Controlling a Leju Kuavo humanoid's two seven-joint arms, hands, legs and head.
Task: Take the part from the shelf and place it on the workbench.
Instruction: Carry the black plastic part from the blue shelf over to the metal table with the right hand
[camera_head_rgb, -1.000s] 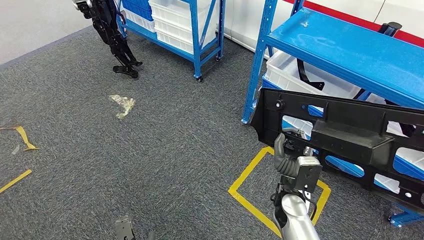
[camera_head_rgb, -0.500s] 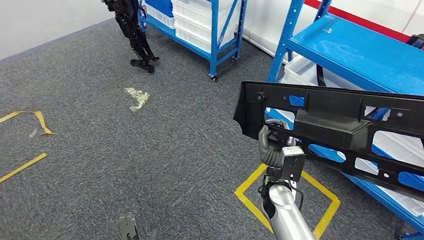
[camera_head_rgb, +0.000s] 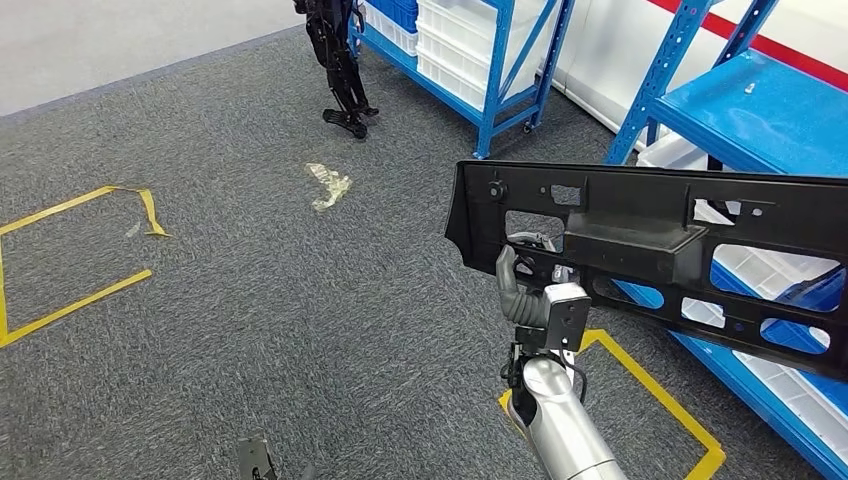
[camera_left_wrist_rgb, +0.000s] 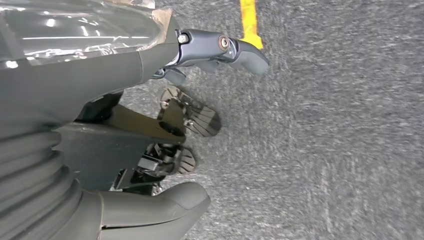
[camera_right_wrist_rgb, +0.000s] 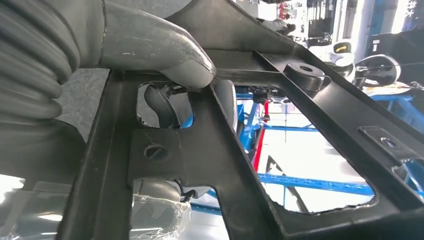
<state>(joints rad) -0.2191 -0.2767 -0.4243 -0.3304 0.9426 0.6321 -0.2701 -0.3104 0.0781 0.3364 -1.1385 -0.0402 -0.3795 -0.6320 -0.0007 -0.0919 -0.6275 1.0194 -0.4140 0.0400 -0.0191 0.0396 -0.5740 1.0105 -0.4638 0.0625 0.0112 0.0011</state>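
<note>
Right robot hand (camera_head_rgb: 527, 296) gripping the black part (camera_head_rgb: 650, 240)
Fingers clamped through its opening — arm reaching upward, holding it beside the blue shelf (camera_head_rgb: 790, 110).

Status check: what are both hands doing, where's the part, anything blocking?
Right hand grips the black part, thumb over its frame. Left hand hangs over the carpet, holding nothing. Part held up beside the blue shelf. No workbench visible.
</note>
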